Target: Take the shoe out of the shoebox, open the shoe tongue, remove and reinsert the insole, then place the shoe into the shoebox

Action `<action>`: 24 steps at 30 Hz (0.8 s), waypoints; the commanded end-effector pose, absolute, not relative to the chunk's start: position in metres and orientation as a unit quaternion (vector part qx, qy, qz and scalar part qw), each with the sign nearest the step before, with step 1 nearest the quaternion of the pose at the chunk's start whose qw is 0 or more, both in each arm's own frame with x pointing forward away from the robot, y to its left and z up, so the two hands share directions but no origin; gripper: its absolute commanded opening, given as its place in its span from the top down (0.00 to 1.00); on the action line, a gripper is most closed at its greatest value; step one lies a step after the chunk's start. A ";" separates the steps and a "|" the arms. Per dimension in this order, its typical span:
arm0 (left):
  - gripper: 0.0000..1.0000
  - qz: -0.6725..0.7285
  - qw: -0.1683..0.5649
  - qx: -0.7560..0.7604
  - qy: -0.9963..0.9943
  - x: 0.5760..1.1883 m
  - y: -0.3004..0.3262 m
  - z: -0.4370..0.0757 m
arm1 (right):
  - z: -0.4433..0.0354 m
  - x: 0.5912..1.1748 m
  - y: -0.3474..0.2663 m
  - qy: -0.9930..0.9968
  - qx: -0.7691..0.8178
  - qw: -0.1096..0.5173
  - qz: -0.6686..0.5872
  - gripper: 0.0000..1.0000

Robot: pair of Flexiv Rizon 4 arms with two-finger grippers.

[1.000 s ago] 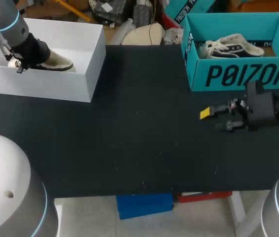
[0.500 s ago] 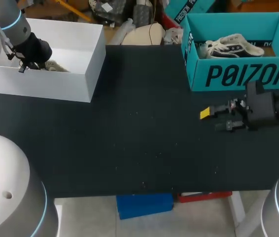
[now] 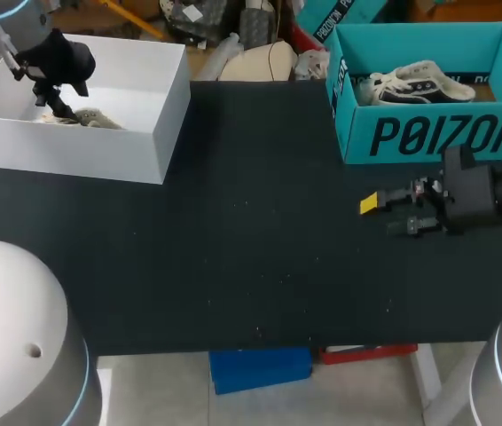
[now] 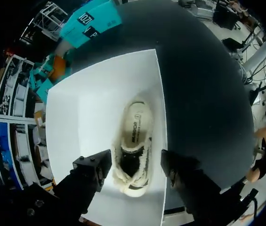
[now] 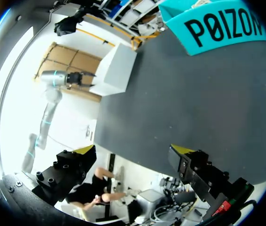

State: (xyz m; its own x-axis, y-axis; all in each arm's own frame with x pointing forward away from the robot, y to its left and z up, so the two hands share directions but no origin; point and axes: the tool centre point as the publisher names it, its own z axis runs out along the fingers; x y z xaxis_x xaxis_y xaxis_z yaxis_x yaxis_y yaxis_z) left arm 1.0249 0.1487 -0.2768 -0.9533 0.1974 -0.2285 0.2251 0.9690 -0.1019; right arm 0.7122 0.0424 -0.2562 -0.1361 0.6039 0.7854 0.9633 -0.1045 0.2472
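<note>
Hovering far left with left gripper [image 4: 135,165] spread wide, clear of the cream shoe [image 4: 134,136] lying inside white shoebox [image 3: 82,151]. Holding right gripper [image 3: 384,216] open, empty, over black table [image 3: 260,248], just near of teal box [image 3: 428,133].

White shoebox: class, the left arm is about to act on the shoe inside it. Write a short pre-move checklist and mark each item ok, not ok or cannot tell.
1. The shoe lies inside the white shoebox, along one long wall: ok.
2. The left gripper is open: ok.
3. The left gripper is lined up over the shoe, with one end of it showing between its fingers: ok.
4. Gap between the left gripper and the shoe: cannot tell.
5. The right gripper is out of the way, open over the table in front of the teal box: ok.
</note>
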 end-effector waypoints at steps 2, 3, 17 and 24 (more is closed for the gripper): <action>0.00 -0.057 0.101 0.102 0.988 1.001 0.136 -0.222 | -0.256 0.713 0.043 -0.632 -0.620 0.219 -0.410 0.00; 0.00 -0.055 0.092 0.097 0.990 0.995 0.133 -0.217 | -0.256 0.713 0.043 -0.632 -0.620 0.219 -0.410 0.00; 0.00 -0.026 0.051 -0.004 0.998 0.893 0.076 -0.197 | -0.256 0.713 0.043 -0.632 -0.620 0.219 -0.410 0.00; 0.00 -0.006 0.065 -0.043 0.997 0.845 0.060 -0.211 | -0.256 0.713 0.043 -0.632 -0.620 0.219 -0.410 0.00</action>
State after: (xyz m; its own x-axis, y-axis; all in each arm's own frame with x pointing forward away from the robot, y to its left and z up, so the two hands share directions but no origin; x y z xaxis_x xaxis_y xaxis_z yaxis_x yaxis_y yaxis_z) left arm 0.8759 0.0635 -0.2086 -0.9959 -0.0742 -0.0510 -0.0729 0.9970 -0.0267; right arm 0.7122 0.0424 -0.2562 -0.1362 0.6039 0.7854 0.9633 -0.1043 0.2473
